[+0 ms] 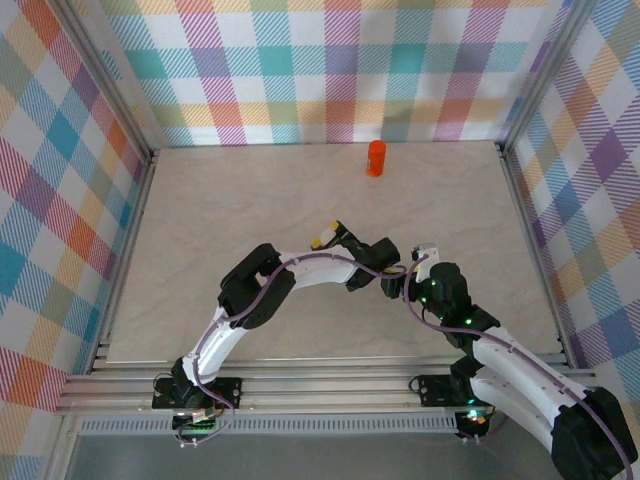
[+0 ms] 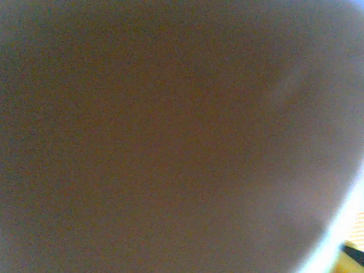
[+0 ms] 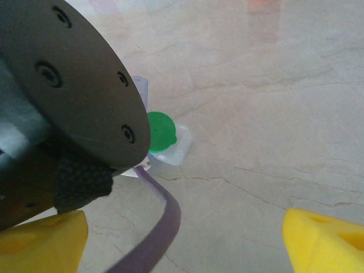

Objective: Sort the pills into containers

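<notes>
Two arms logged, wrists meeting over the middle of the table (image 1: 200,220), well to the near side of the orange bottle (image 1: 376,158). Orange bottle upright, close to the checked back wall (image 1: 300,70). At the right gripper (image 3: 182,239), yellow fingertips (image 3: 324,236) wide apart, hanging over bare tabletop. Ahead of it, and nearer than the orange bottle, a clear bottle (image 3: 177,149) with a green cap (image 3: 160,131), partly hidden behind the dark round disc (image 3: 74,85) of the left arm. Purple cable (image 3: 165,222) trailing down from under the disc. For the left gripper (image 1: 330,238), jaws half open, most likely stopped by something, though what is impossible to tell: too small from above, too blurred in its own wrist camera.
</notes>
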Controlling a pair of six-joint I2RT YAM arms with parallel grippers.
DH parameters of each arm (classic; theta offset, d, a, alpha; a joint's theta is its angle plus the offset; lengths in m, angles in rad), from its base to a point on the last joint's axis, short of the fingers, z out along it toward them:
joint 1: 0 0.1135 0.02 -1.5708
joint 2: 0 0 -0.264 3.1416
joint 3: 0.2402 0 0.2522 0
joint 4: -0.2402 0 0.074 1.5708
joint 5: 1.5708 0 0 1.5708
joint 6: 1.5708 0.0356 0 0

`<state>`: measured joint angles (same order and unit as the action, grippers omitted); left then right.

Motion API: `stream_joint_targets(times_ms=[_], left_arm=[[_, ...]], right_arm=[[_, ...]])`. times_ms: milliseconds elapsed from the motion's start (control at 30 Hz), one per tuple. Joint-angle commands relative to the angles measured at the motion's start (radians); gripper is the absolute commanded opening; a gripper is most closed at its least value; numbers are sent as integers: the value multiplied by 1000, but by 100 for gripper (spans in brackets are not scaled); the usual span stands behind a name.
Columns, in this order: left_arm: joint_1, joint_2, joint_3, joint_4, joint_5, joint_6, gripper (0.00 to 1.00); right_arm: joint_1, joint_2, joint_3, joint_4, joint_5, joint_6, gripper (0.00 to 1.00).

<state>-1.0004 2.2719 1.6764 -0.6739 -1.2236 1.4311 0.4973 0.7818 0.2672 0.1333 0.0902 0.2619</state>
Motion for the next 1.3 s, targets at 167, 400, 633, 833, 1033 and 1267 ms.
stream_joint_targets(times_ms=[167, 400, 633, 833, 1033, 1267], left_arm=[[7, 73, 37, -270, 309, -210, 0], [44, 18, 50, -283, 437, -261, 0], [95, -15, 65, -307, 523, -285, 0], [137, -29, 68, -312, 574, -307, 0], [173, -26, 64, -312, 594, -328, 0], [194, -35, 63, -310, 626, -340, 0]], right_arm=[[15, -17, 13, 100, -40, 19, 88], [15, -16, 10, 96, -29, 11, 88], [15, -15, 9, 97, -21, 3, 88], [16, -9, 7, 100, -18, 2, 88], [15, 18, 7, 119, -30, 2, 88], [15, 49, 9, 133, -34, 2, 88]])
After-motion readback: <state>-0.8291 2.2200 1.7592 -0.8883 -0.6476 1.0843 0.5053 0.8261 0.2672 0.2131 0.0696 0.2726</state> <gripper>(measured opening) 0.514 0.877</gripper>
